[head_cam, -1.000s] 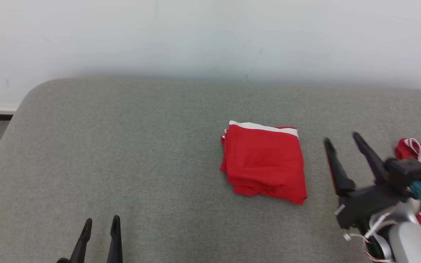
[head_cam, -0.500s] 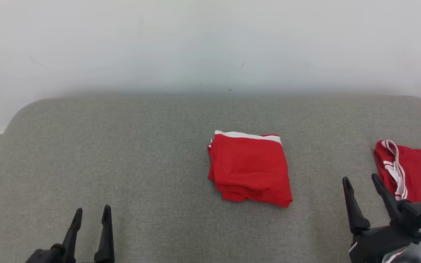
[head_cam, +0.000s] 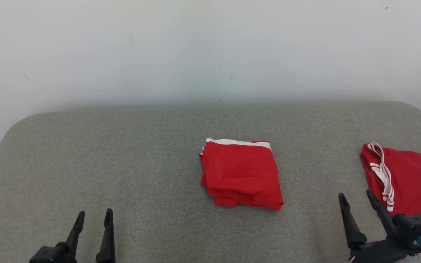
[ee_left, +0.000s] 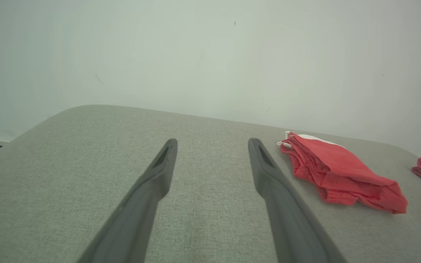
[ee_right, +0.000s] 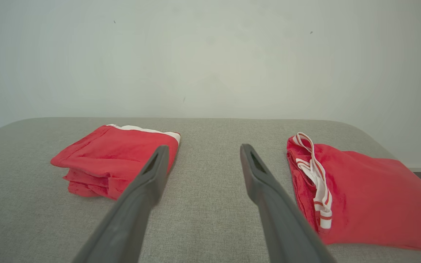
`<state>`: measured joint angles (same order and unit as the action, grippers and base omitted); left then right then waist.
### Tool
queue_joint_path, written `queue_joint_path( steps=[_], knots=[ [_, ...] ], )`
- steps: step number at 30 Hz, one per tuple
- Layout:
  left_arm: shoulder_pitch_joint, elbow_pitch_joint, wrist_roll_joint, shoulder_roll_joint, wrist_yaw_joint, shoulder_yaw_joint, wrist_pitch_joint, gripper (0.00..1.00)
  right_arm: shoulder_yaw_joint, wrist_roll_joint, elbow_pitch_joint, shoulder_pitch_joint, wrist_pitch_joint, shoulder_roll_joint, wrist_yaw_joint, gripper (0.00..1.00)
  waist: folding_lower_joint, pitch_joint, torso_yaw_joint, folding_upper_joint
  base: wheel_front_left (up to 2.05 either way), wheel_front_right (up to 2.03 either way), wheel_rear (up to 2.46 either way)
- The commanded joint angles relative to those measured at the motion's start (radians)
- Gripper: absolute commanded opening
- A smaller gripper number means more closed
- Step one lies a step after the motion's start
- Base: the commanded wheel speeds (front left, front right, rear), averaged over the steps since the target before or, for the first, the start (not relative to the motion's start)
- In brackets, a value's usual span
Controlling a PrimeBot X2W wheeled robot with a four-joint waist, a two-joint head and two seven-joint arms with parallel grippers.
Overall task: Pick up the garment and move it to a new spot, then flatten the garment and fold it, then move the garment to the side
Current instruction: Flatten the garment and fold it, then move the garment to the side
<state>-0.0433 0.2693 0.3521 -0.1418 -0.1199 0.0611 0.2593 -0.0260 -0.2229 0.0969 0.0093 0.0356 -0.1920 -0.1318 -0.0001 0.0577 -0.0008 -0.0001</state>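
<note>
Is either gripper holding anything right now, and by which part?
Nothing is held. The left gripper and right gripper are both open and empty; the folded red garment lies apart from both.

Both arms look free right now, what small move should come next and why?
Probably reach the right gripper toward the loose red garment beside it: its fingers stand open and empty, and the other red garment already lies folded in the middle.
</note>
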Motion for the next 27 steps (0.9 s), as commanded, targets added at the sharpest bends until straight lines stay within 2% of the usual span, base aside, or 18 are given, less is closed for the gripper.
queue_joint_path(
  steps=[1, 27],
  knots=[
    [-0.005, 0.005, 0.001, -0.006, 0.002, -0.001, 0.000, 1.00, -0.002, -0.004, 0.003, 0.012, 0.005, -0.006, 0.003, 1.00, 0.0001, 0.001, -0.001, 0.0001, 0.00, 0.00, 0.00],
    [-0.010, 0.034, 0.025, -0.017, 0.003, 0.012, 0.005, 1.00, -0.020, -0.023, 0.031, -0.001, -0.010, 0.008, 0.003, 1.00, 0.0001, -0.019, -0.003, 0.0001, 0.00, 0.00, 0.00]
  ],
)
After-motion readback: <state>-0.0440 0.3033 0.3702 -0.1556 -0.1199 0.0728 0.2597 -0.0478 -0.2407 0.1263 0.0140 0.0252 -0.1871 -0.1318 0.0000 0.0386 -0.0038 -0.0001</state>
